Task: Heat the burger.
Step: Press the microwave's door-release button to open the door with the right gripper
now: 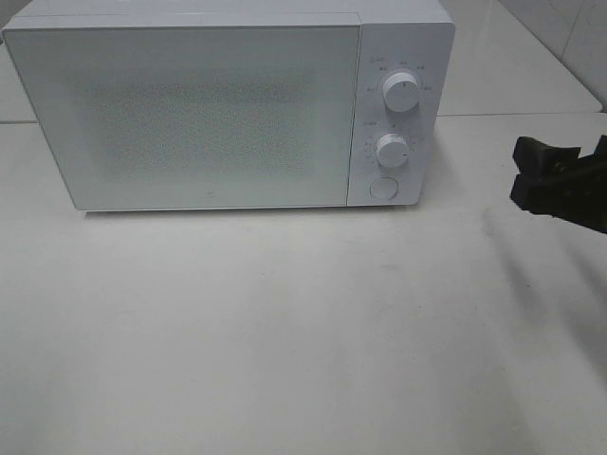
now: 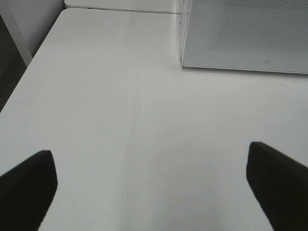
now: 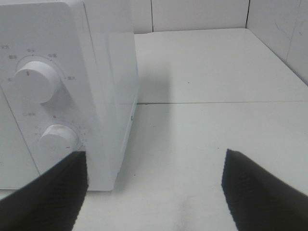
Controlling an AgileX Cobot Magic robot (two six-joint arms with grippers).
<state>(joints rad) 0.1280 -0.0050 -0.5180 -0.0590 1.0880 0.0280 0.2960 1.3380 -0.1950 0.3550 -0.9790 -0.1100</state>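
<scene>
Hovering spread and empty just right of the knobs (image 1: 401, 92) on the closed microwave (image 1: 218, 114), the right gripper (image 1: 527, 173) is the nearer one, the left gripper (image 2: 151, 187) likewise spread, while the burger shows nowhere, perhaps inside it

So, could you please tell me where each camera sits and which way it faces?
Exterior high: mounted high out front, looking down at the shut microwave and table; right gripper at the right edge.
Left wrist: on the left arm, facing across the table to the microwave door; open left gripper shows.
Right wrist: on the right arm, facing the dials; its open gripper shows.
Shared: all see the microwave.
</scene>
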